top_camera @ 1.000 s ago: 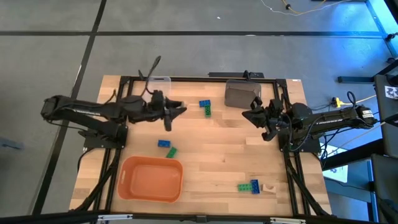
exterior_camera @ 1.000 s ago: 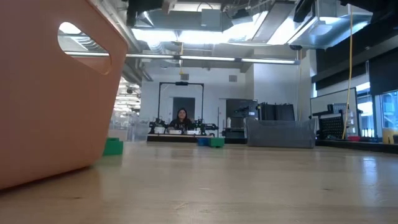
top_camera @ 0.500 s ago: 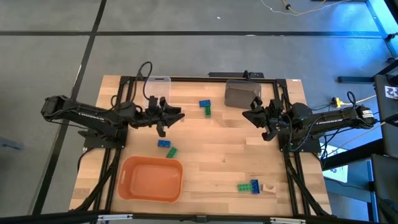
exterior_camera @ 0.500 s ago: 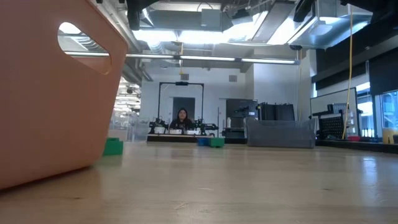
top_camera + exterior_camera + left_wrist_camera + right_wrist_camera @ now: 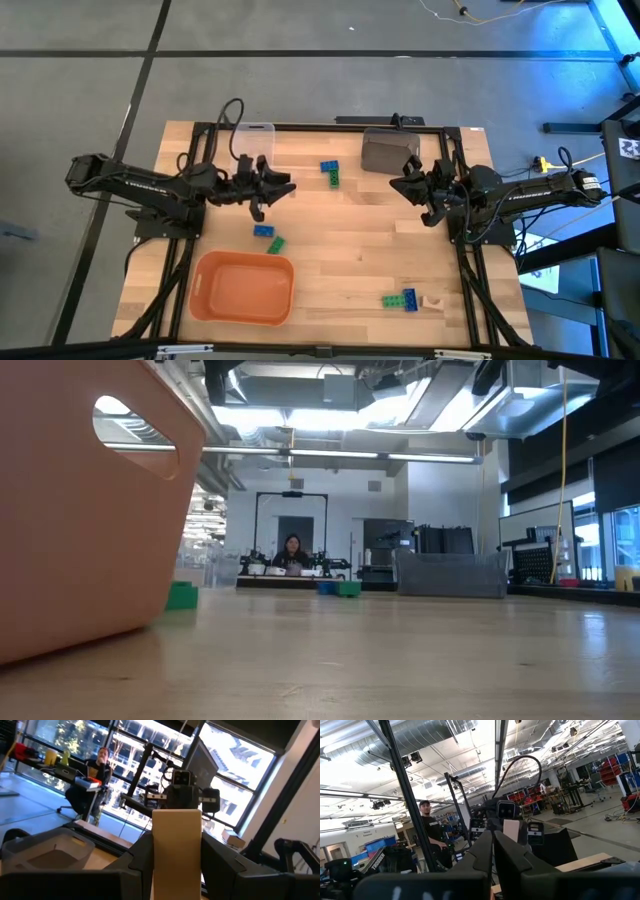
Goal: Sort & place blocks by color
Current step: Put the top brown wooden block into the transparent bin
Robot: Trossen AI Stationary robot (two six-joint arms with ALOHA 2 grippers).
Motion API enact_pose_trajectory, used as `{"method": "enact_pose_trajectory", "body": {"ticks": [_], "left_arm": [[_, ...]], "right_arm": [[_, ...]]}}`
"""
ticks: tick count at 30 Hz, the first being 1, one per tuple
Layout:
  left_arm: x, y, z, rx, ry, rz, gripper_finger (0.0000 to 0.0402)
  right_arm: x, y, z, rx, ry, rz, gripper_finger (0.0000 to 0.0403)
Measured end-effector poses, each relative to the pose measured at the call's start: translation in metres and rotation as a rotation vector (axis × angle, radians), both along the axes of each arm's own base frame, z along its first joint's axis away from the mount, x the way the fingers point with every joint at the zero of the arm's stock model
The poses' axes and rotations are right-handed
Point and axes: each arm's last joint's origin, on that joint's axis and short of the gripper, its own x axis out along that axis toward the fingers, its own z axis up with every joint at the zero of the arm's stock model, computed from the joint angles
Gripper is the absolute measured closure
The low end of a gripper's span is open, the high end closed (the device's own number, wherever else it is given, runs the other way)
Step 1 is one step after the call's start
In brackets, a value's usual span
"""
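Note:
My left gripper (image 5: 283,185) hovers over the table's far left part, shut on a pale tan block (image 5: 176,854). That block also shows far off in the right wrist view (image 5: 511,830). My right gripper (image 5: 408,186) waits near the table's right side, shut and holding nothing (image 5: 493,857). Loose blocks lie on the table: a blue and green pair (image 5: 330,172) at the far middle, a blue (image 5: 263,231) and a green (image 5: 275,243) one near the orange bin, and a green, blue and tan group (image 5: 408,299) at the near right. My left gripper pinches the tan block between its two fingers (image 5: 142,860), one on each side face (image 5: 157,855). The fingers point level toward the table's right. The block stands upright between them, and its upper end (image 5: 176,817) rises past the fingertips. Its lower end lies outside the frame.
An orange bin (image 5: 243,288) stands at the near left and fills the left of the low view (image 5: 80,510). A clear bin (image 5: 254,136) and a grey bin (image 5: 390,152) stand at the far edge. People sit and stand in the room beyond the table.
My left gripper has turned and shifted a little toward the table's near edge, still shut on the tan block. The right arm has kept still.

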Motion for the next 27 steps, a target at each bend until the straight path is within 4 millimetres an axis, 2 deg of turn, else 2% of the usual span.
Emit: {"method": "enact_pose_trajectory", "body": {"ticks": [8,12,15,18,20,22,24,27], "left_arm": [[0.000,0.000,0.000,0.004,0.001,0.000,0.0287],[0.003,0.012,0.003,-0.011,0.061,0.113,0.0287],[0.006,0.038,0.013,-0.033,0.250,0.237,0.0287],[-0.004,0.077,0.027,-0.066,0.517,0.405,0.0287],[-0.011,0.104,0.029,-0.088,0.698,0.493,0.0287],[-0.022,0.130,0.020,-0.128,0.892,0.552,0.0287],[-0.034,0.153,0.010,-0.172,1.015,0.598,0.0287],[-0.047,0.181,-0.020,-0.298,1.172,0.621,0.0287]], "right_arm": [[0.000,0.000,0.000,0.000,0.000,0.000,0.0382],[0.000,0.000,0.000,0.000,0.000,0.000,0.0382],[0.000,0.000,0.000,0.000,0.000,0.000,0.0382],[0.000,0.000,0.000,0.004,0.000,0.002,0.0382],[0.000,0.000,0.000,0.004,0.000,0.002,0.0382],[0.000,0.000,0.000,0.004,0.000,0.002,0.0382],[0.000,0.000,0.000,0.003,0.001,0.001,0.0382],[0.000,0.000,0.000,0.004,0.001,0.002,0.0382]]}}
